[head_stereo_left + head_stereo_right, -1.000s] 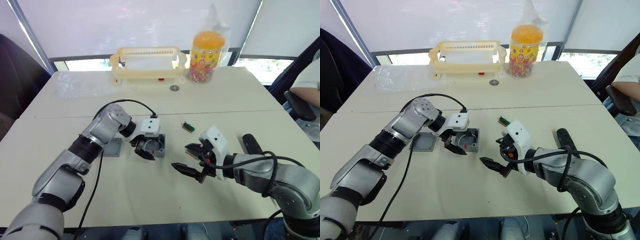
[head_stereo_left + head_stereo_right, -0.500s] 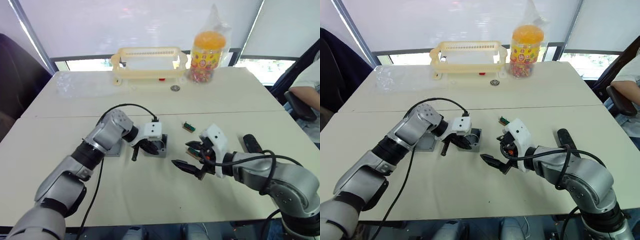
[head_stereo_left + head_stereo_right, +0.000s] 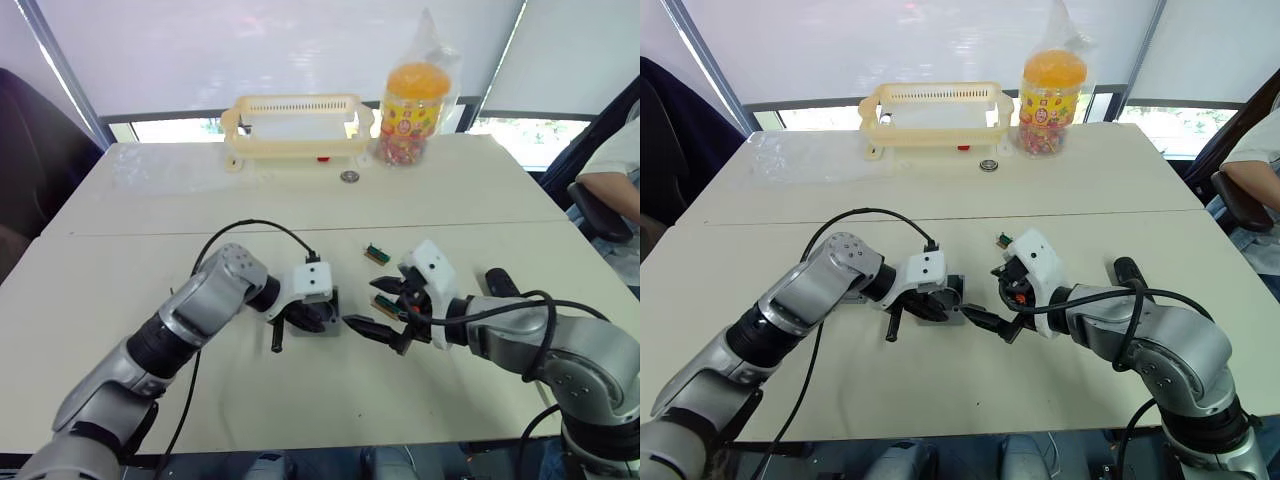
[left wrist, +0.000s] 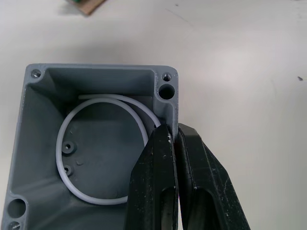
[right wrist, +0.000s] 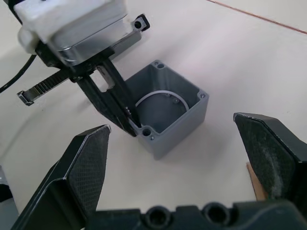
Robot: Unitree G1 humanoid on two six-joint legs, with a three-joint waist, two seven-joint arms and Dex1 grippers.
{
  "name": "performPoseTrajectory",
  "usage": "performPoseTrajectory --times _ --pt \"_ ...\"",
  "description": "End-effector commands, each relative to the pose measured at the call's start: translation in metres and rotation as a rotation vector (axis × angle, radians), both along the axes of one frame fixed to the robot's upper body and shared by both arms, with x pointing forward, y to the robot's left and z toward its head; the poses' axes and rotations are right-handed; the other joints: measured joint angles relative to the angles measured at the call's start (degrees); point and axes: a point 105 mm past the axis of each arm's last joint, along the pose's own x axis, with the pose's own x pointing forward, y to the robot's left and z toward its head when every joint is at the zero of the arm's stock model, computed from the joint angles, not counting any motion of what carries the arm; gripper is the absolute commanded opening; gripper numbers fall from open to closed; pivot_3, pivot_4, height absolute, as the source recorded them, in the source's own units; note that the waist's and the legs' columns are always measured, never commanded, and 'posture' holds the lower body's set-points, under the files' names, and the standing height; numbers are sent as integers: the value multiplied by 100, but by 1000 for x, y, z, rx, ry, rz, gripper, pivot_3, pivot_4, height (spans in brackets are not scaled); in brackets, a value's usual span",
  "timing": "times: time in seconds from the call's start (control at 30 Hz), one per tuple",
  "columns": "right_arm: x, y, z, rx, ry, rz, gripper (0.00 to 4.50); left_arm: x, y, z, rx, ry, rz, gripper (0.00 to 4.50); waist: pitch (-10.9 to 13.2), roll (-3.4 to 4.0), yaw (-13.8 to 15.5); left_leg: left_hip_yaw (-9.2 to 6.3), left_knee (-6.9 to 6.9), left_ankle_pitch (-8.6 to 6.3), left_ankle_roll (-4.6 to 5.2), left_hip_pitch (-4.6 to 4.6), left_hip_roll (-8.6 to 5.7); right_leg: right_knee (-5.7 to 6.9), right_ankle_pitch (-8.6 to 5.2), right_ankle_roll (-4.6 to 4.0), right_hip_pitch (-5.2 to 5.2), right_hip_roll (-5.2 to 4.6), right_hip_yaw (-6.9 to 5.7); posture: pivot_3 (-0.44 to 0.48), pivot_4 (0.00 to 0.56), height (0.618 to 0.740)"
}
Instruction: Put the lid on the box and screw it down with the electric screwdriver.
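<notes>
Cream table [image 3: 300, 400], blinds behind. The left gripper [image 4: 175, 139] is pinching one wall of the box [image 5: 168, 112], fingers clamped tight on it, mid-table. The right gripper [image 5: 182, 153] is hovering just beside it, spread wide. The electric screwdriver [image 3: 500, 283] is lying off past the right arm.

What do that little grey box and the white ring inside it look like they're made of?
The box looks like moulded plastic: matte, even grey, with cast corner posts and screw holes. The white ring lying loose inside seems to be a thin rubbery or soft plastic seal, since it curves unevenly. The left gripper pinches one wall.
</notes>
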Motion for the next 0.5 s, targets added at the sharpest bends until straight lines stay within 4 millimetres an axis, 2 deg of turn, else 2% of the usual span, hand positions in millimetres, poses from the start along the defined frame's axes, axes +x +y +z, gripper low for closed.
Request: performPoseTrajectory --times 0.03,0.13,0.2,0.27,0.4,0.5 --pt "1 -3 9 4 -35 0 4500 -5 0 -4 0 16 -12 40 0 0 1 0 0 0 0 1 0 0 0 0 1 0 0 0 150 740" --pt "0 -4 8 -1 -31 1 4500 -4 -1 0 -23 22 -3 954 0 0 1 0 0 0 0 1 -1 0 0 0 1 0 0 0 150 740" --pt "-1 -5 8 -3 -29 2 4500 -3 -1 9 -53 28 17 1922 0 0 1 0 0 0 0 1 -1 0 0 0 1 0 0 0 150 740" --pt "-2 -6 7 -4 -25 4 4500 0 3 29 -87 10 33 2925 0 -1 1 0 0 0 0 1 -1 0 0 0 1 0 0 0 150 740" --pt "-4 -6 7 5 -13 19 4500 2 8 73 -197 31 77 2925 0 0 -2 -1 0 0 0 1 0 1 0 0 1 0 0 0 150 740" --pt "-8 -4 12 48 3 77 4500 31 28 132 -387 -2 280 2925 1 -1 4 -1 0 0 0 1 -1 1 -1 1 1 0 -1 0 150 740"
